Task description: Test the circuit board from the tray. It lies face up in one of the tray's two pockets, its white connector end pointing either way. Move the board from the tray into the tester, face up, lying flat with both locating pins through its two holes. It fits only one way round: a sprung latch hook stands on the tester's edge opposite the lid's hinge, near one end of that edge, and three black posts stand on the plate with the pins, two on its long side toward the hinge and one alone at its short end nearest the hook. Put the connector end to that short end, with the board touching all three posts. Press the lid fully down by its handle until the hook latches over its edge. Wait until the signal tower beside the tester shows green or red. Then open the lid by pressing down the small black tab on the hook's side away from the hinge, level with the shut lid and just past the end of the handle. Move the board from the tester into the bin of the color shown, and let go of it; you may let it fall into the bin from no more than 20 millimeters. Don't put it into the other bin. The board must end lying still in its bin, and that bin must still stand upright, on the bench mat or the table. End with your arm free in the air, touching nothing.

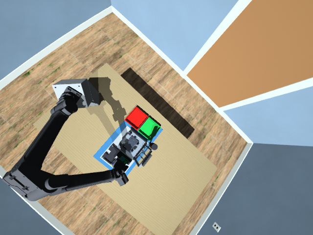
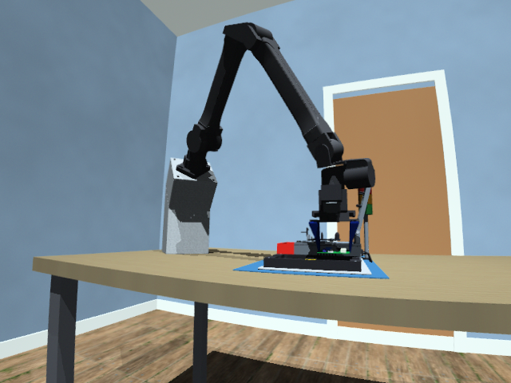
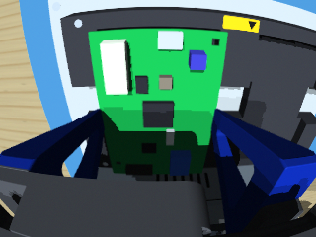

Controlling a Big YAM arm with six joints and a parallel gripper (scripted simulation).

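Observation:
The green circuit board [image 3: 158, 93] lies face up between my blue fingers, its white connector [image 3: 114, 66] at the far left in the wrist view. My gripper [image 3: 157, 117] is shut on the circuit board across its width, over the black tray [image 3: 271, 59]. In the side view the gripper [image 2: 333, 241] points straight down, with the board [image 2: 332, 250] just above the tray [image 2: 313, 262]. From above, the wrist [image 1: 121, 167] hides most of the board. The grey tester [image 1: 131, 144] stands just beyond the tray with its lid [image 1: 144, 157] swung open.
The red bin [image 1: 136, 117] and the green bin [image 1: 149, 127] stand side by side beyond the tester. The signal tower [image 2: 365, 202] rises beside the tester, close behind my wrist. All sit on a blue mat [image 2: 309, 272]. The arm's grey base block [image 2: 188, 210] stands at the table's far left.

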